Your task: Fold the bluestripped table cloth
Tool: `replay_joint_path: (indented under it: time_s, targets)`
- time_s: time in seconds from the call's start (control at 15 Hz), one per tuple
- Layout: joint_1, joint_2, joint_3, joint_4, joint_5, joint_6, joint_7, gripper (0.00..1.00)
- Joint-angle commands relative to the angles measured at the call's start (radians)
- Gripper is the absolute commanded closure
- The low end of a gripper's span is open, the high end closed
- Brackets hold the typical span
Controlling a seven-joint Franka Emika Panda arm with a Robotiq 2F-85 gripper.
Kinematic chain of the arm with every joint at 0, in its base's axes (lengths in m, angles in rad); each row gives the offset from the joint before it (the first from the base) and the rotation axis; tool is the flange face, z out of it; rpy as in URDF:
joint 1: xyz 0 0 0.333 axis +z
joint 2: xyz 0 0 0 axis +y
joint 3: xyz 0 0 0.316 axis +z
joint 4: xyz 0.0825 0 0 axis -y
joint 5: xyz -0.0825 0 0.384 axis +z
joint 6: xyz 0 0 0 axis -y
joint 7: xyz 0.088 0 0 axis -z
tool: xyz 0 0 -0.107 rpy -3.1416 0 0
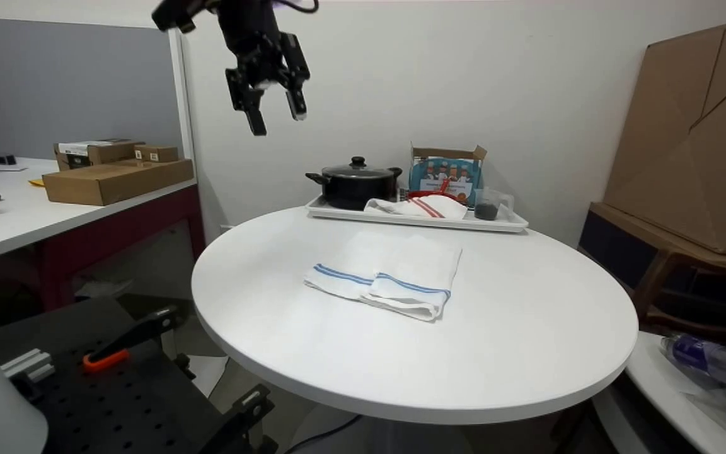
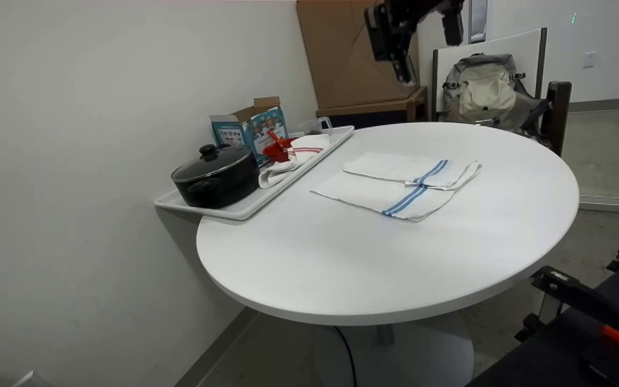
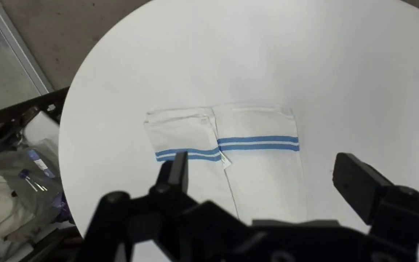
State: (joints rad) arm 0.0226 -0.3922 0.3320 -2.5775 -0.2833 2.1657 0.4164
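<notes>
Blue-striped cloth (image 1: 394, 268) lies flat near the middle of the round white table (image 1: 527, 328), a folded flap (image 3: 186, 138) covering one side of it. Wrist view looks down on the overlap: the flap's blue stripes run slightly out of line with those of the lower layer, and a small white label (image 3: 226, 161) pokes out at the join. Too small to be sure of in the exterior views.

Tray (image 2: 250, 207) at the wall side: exterior views only. It carries a black pot (image 1: 358, 186) and a red-striped cloth (image 1: 435, 207). In an exterior view its pot end juts past the table rim. White side table (image 1: 23, 217) with cardboard boxes (image 1: 120, 181) in an exterior view; grey-and-tan backpack (image 2: 487, 91) beyond the table in an exterior view.

Gripper (image 1: 278, 123): jaws spread wide, holding nothing, touching nothing. In wrist view one finger (image 3: 179, 169) overlaps the cloth, the other stands over tabletop; both exterior views put the tool well above the table.
</notes>
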Motion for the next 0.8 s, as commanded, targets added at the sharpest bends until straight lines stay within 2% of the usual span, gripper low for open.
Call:
replay_joint_path:
  time_s: [0.0,0.4,0.73]
  targets:
    - [-0.017,0.191,-0.027,0.054,-0.127,0.083,-0.025,0.00]
    - [-0.001,0.401,-0.113,0.134,-0.307,0.141,-0.008,0.00]
    - [0.046,0.551,-0.173,0.190,-0.340,0.203,-0.011,0.00]
